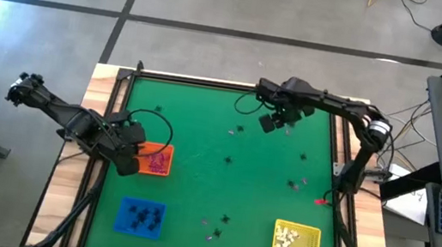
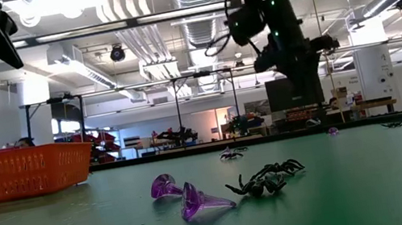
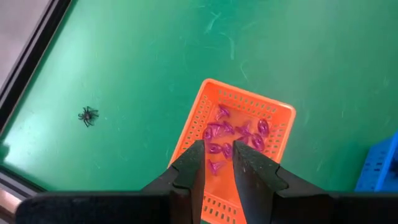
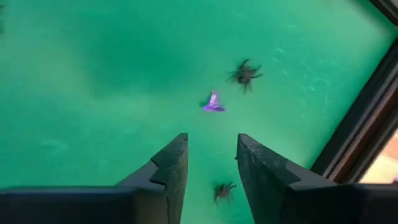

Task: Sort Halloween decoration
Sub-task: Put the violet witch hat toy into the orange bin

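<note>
My left gripper [image 3: 217, 163] hovers open over the orange tray [image 3: 200, 111], where several pinkish-purple trinkets [image 3: 239, 132] lie; in the high view it is at the tray's left side [image 1: 133, 160]. My right gripper [image 4: 211, 160] hangs open above the mat's far part [image 1: 271, 122]. A purple trinket [image 4: 212, 101] and a black spider [image 4: 244, 73] lie on the mat ahead of its fingers, and another spider [image 4: 222, 191] lies below the gap. Two purple trinkets [image 2: 198, 203] and two black spiders [image 2: 268, 179] lie near the mat's front edge.
The blue tray [image 1: 124, 224] holds black spiders and the yellow tray [image 1: 316, 237] holds white trinkets, both near the front edge. More small trinkets [image 1: 295, 184] are scattered over the green mat's middle and right. A dark raised rim [image 1: 342, 140] borders the mat.
</note>
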